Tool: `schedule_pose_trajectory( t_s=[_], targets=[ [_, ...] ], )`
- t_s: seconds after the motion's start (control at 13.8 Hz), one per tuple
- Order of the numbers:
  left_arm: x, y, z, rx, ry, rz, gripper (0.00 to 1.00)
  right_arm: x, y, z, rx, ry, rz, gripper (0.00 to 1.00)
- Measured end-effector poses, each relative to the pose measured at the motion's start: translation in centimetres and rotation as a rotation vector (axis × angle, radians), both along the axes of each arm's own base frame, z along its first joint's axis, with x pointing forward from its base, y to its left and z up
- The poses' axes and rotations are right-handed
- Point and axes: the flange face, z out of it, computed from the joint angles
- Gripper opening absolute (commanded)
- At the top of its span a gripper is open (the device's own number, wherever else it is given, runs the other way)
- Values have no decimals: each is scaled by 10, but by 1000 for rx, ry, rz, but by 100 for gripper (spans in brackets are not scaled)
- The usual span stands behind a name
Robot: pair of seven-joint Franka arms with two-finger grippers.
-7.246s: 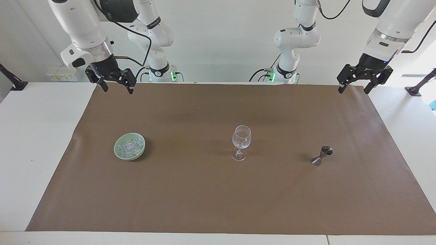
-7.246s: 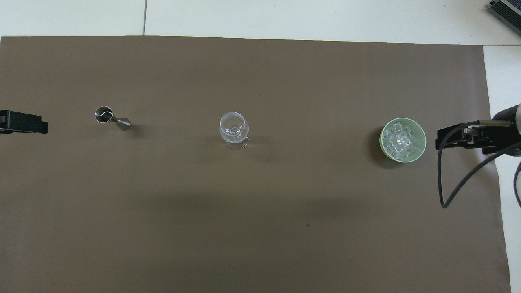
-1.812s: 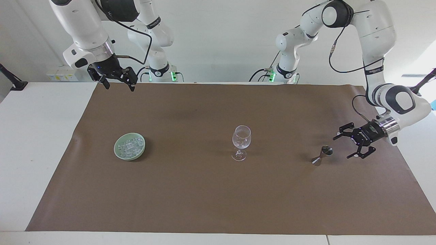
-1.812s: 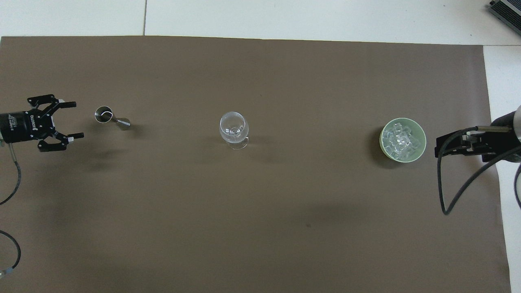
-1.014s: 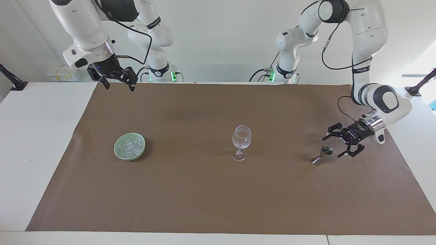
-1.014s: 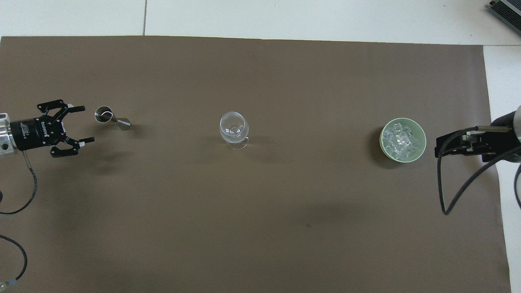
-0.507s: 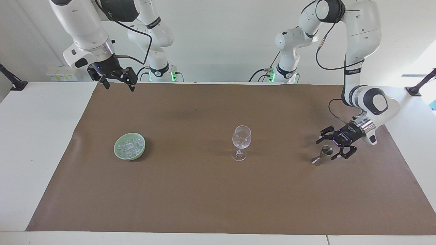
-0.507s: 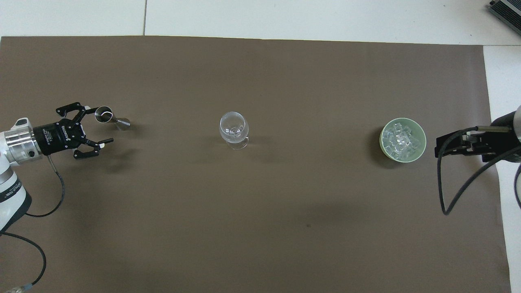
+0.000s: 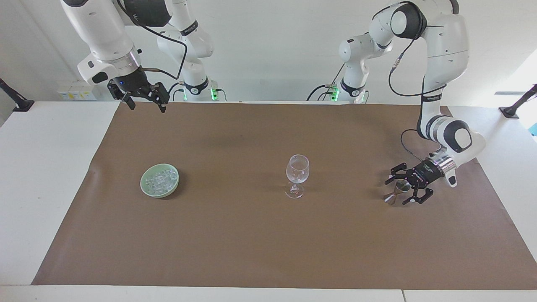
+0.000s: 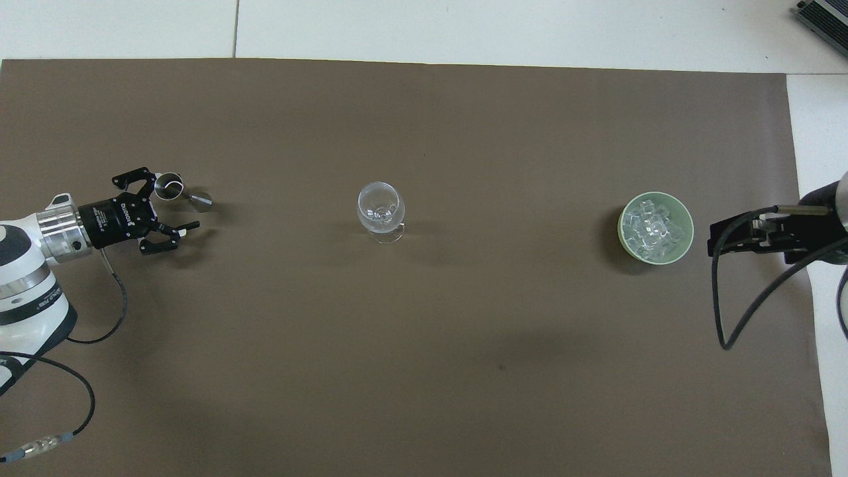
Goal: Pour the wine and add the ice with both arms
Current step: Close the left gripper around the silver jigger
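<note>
Since the earlier shots the left gripper [image 9: 397,192] has come down from up over the left arm's end of the table and swung in sideways at the measuring cup [image 9: 397,192]. Its 2 fingers are spread wide apart, 1 on either side of the little metal cup, which stands between them. From the facing view I can't tell whether either finger actually touches it yet. The cup looks upright on the mat and not lifted.

Using the wine glass [image 9: 297,175] as the landmark: there's 1 glass, standing upright about mid-mat, and I can't make out any liquid in it. The 1 measuring cup sits well apart from the glass, toward the left arm's end of the table and about as far from the robots as the glass. The 1 green bowl [image 9: 147,191] sits well apart from the glass toward the right arm's end, also about level with it. All the ice [image 9: 160,180] is piled in that bowl, a heap of small clear cubes that I can't count exactly.

The right gripper [image 9: 145,106] hasn't budged, the right arm just waits with it hanging over the mat near its side edge, toward the right arm's end from the glass. Its fingers are apart too, with nothing between them.

2 arms, 1 brown mat [image 9: 235,243] covering most of the white table [image 9: 37,176].
</note>
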Motion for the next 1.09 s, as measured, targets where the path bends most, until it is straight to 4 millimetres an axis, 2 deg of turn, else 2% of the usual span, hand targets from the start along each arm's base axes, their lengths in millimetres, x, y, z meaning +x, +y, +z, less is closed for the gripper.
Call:
schedule_pose_trajectory(
  t_s=[0.43, 0.72, 1.09],
  targets=[
    [5, -8, -2, -39, -33, 21, 93, 0, 0, 0, 0, 0, 0, 100],
    [6, -15, -1, -51, -39, 13, 73, 0, 0, 0, 0, 0, 0, 100],
    [6, -12, -1, -52, -42, 15, 64, 0, 0, 0, 0, 0, 0, 100]
  ],
)
